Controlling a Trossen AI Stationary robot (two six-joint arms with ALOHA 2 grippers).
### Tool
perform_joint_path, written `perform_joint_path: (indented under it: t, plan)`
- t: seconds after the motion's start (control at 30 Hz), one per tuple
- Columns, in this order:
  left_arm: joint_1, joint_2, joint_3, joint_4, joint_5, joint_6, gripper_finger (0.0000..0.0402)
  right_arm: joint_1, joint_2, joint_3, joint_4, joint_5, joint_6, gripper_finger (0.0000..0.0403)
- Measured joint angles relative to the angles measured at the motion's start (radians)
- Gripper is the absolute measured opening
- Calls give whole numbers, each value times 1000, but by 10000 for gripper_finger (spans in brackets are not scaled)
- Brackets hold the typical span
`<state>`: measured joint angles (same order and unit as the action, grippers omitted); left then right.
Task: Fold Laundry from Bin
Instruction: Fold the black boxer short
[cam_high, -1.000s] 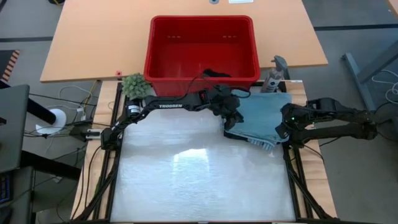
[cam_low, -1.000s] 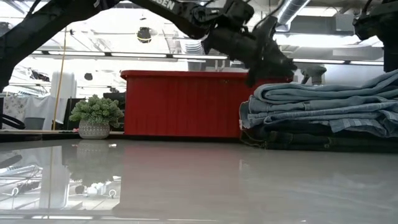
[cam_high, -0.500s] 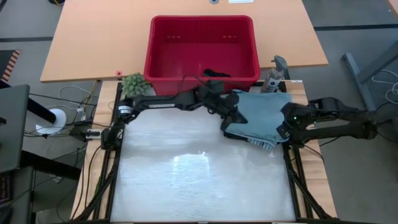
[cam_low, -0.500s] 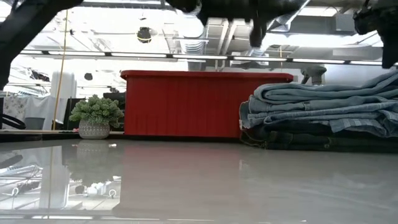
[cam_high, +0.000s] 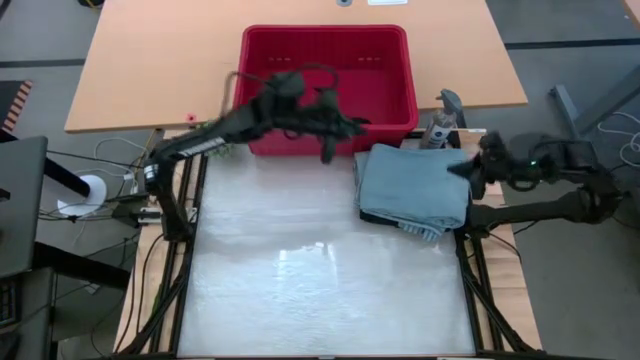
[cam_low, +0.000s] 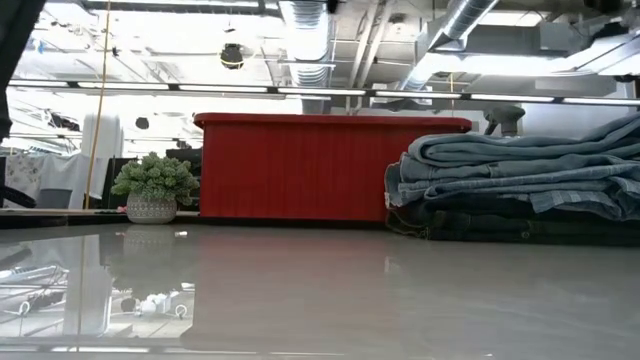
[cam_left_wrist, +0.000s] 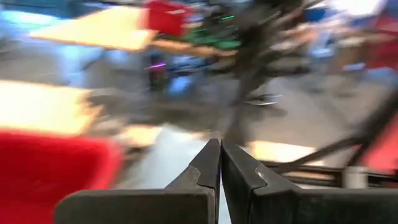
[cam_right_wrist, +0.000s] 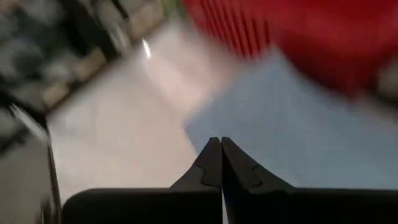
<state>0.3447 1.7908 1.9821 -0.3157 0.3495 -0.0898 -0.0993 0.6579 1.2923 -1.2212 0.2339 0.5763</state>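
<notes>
Folded laundry (cam_high: 413, 187) stacked beside the red bin (cam_high: 325, 85)
Left tool (cam_high: 328, 152) closed, empty, at the bin's near wall; right tool (cam_high: 462, 172) closed, empty, above the stack's edge

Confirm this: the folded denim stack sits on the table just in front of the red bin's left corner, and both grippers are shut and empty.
Wrong corner: in the high view the folded denim stack sits by the red bin's right corner. Left gripper and right gripper are shut and empty.
</notes>
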Motion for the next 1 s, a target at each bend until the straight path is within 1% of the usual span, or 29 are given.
perform_joint_path:
  t: [0.03, 0.07, 0.1, 0.17, 0.2, 0.23, 0.3, 0.37, 0.5, 0.6, 0.67, 0.73, 0.8, 0.9, 1.0]
  plan:
    - [24, -19, 0, -40, -34, 19, 0, -1, 11, 18, 56, 37, -44, 22]
    - [51, -33, 0, -66, -38, 27, 0, -3, 27, 30, 107, 82, -93, 23]
    - [87, -43, 0, -77, -13, 26, 0, -6, 50, 39, 147, 128, -150, 24]
    - [158, -49, -6, -83, 109, 5, 0, -25, 115, 48, 235, 203, -266, 23]
    - [194, -46, -9, -87, 168, -4, 0, -40, 149, 51, 271, 219, -324, 23]
    - [224, -38, -10, -92, 202, -9, 0, -62, 190, 53, 309, 218, -378, 23]
    - [273, -23, -11, -99, 211, 2, 0, -117, 267, 67, 394, 196, -470, 23]
    - [323, -20, -12, -108, 204, 29, 0, -186, 350, 81, 461, 163, -525, 23]
    - [395, -24, -53, -97, 164, 109, 0, -362, 513, 119, 635, 90, -618, 23]
    - [451, -11, -58, -118, 197, 155, 0, -480, 636, 160, 780, 63, -713, 24]
    - [478, 12, -54, -100, 248, 172, 0, -550, 728, 212, 848, 10, -731, 23]
    - [515, 44, -55, -111, 301, 173, 0, -615, 819, 284, 872, -59, -724, 23]
    - [537, 89, -56, -101, 302, 171, 0, -651, 914, 362, 864, -88, -695, 23]
    - [570, 143, -57, -80, 257, 182, 0, -679, 1046, 451, 820, -95, -676, 24]
    - [579, 199, -56, -64, 199, 184, 0, -683, 1155, 526, 755, -100, -697, 24]
